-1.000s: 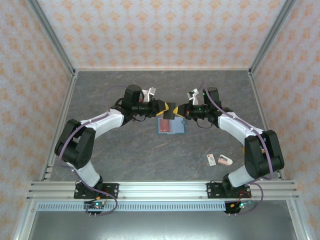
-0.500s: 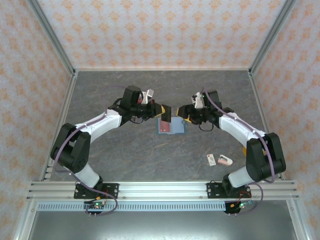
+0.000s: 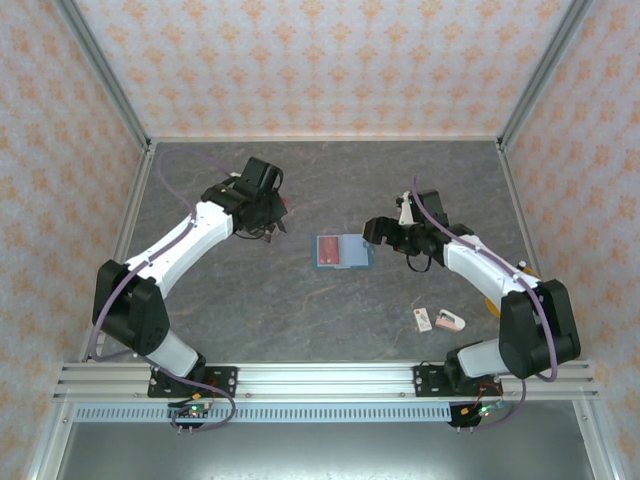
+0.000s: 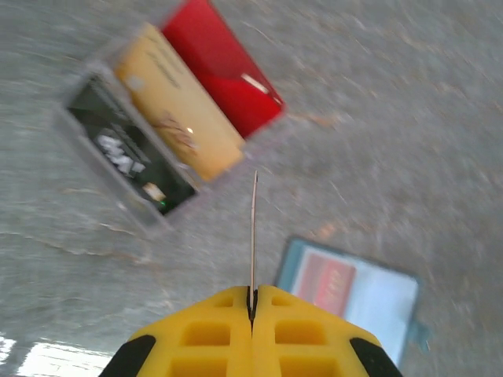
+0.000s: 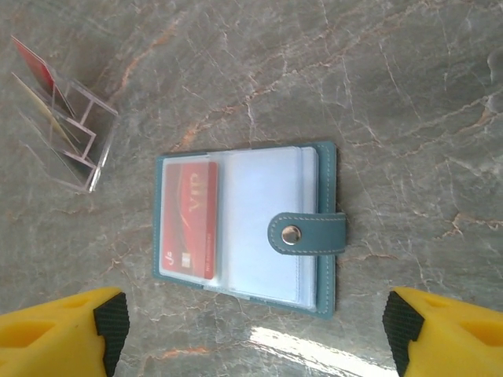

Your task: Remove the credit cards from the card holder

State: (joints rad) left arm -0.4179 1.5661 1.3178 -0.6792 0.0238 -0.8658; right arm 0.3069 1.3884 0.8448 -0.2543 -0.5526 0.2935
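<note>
card holder [image 5: 259, 212] is lying open and flat on the grey marbled table [image 5: 409, 94], teal cover down and pale blue inside facing up, with its snap strap folded across the right half. in the top view it is sitting near the middle of the table, between the two arms. a red card [image 5: 189, 218] is resting in the clear sleeve on the left half; the right sleeve is looking pale, and i cannot tell whether a card is in it.

the right gripper [image 5: 253, 320] is hovering over the near edge of the holder, its yellow fingers spread wide at the two lower corners of its wrist view — gripping nothing. from above it is sitting just beside the holder's right edge.

the left gripper [image 4: 252, 292] is pinching its yellow fingers tight on a thin card [image 4: 253, 228], which is showing edge-on as a fine line, so its face cannot be told. below it a clear tray [image 4: 169, 126] is holding red, tan and black contents. from above, this gripper [image 3: 272, 212] is hanging well apart from the holder, up and to the left.

a small white tag [image 3: 422, 319] and a pinkish lump [image 3: 452, 321] are lying side by side near the right arm.
</note>
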